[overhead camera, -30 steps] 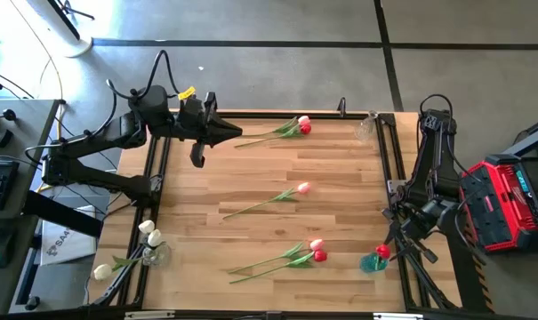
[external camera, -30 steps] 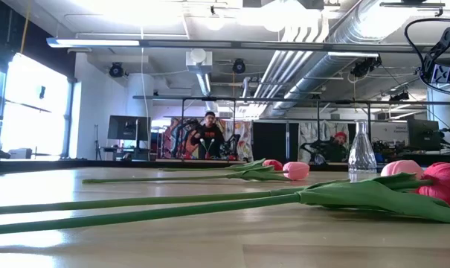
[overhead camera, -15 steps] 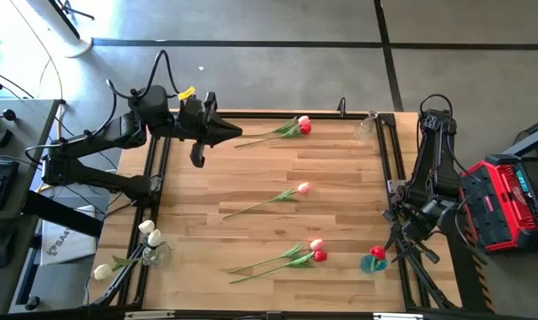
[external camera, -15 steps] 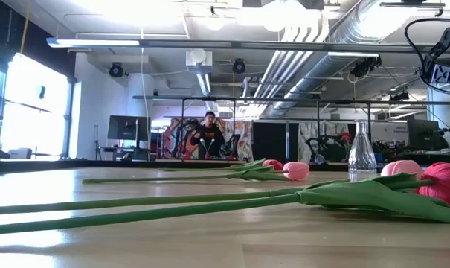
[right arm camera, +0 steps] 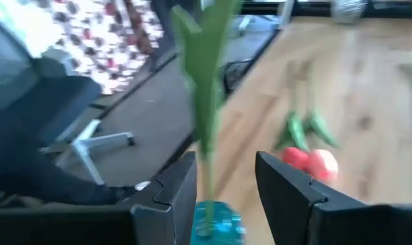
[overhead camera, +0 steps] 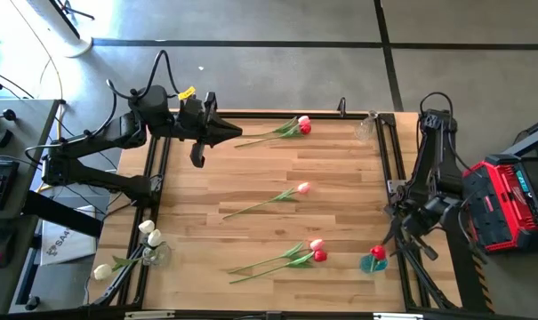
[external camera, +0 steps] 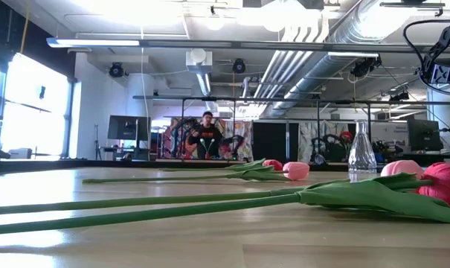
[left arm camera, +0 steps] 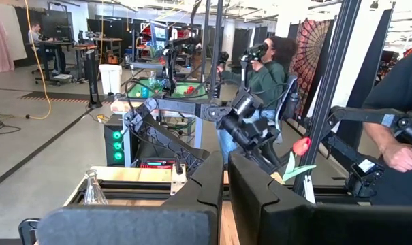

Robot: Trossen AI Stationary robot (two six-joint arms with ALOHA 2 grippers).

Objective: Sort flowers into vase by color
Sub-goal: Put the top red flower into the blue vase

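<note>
My overhead camera looks down on the bench [overhead camera: 331, 178]; my low one skims level across it, close to tulips [external camera: 433, 182].

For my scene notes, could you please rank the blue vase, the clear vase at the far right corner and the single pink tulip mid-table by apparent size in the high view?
1. Single pink tulip, longest by far.
2. Blue vase and clear vase: similarly small, too close to rank.

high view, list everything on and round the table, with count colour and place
loose tulips: five, red or pink heads, lying on the wood
red tulip: one, in the blue vase, right edge
white tulips: about three, in a clear vase, left edge
clear vase, empty: one, far right corner
table: one, light wood
left gripper: jaws shut, far left corner
right gripper: jaws apart round the red tulip's stem
</note>
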